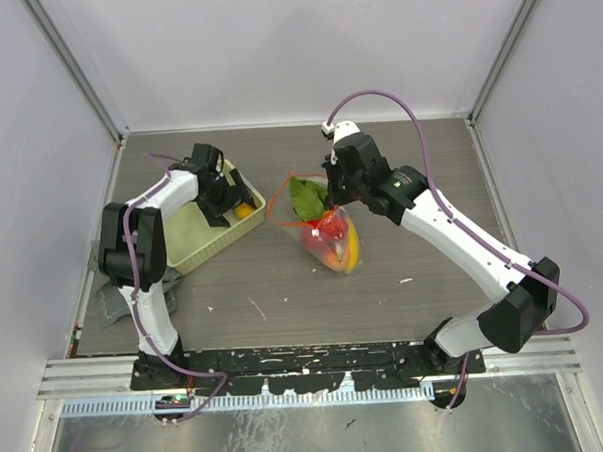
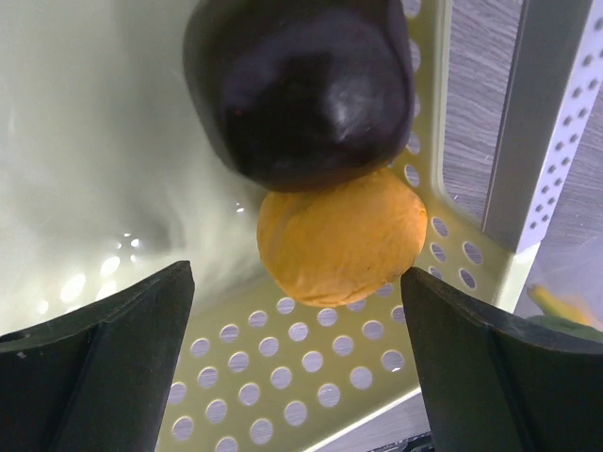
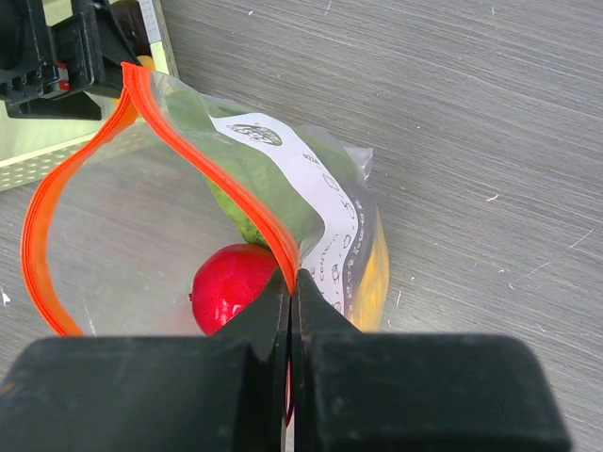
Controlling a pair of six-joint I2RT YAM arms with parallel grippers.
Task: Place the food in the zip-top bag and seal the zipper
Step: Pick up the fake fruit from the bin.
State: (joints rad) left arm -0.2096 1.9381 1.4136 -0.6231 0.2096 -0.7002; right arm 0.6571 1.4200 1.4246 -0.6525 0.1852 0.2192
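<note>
**Left wrist: jaws spread**

My left gripper [image 2: 294,282] gapes over a round orange toy food [image 2: 339,235] and a dark brown one [image 2: 301,85] in the yellow-green perforated basket [image 2: 283,381]. My right gripper [image 3: 292,282] pinches the red-orange zipper [image 3: 203,165] of the clear crinkly bag [image 3: 113,226]; red piece [image 3: 231,282] and possibly a yellow banana inside.
</note>
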